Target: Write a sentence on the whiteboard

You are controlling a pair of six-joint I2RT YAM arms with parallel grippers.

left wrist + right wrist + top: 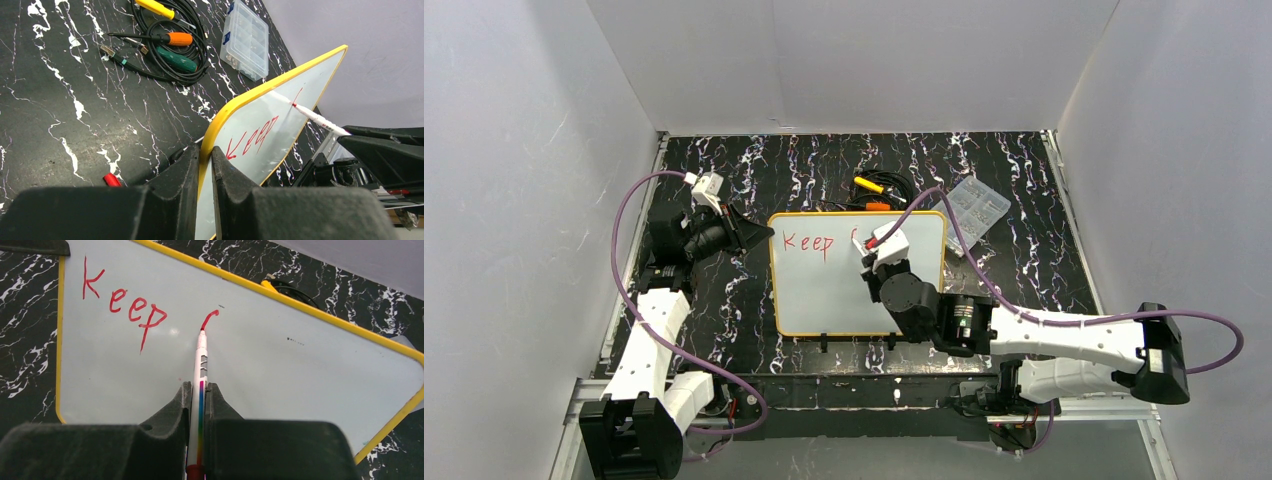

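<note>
Tabletop (1064,230): right pincer (199,387) stretched over whiteboard (824,290).

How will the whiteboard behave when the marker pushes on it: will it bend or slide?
Probably stiff: the whiteboard looks flat and its yellow rim runs straight. It seems thin, so likely light and apt to slide on the table; the left gripper, shut on its edge, should steady it.

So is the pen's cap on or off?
Off. The marker held in the right gripper shows a bare red tip, pressed on the whiteboard at the end of a red stroke.
</note>
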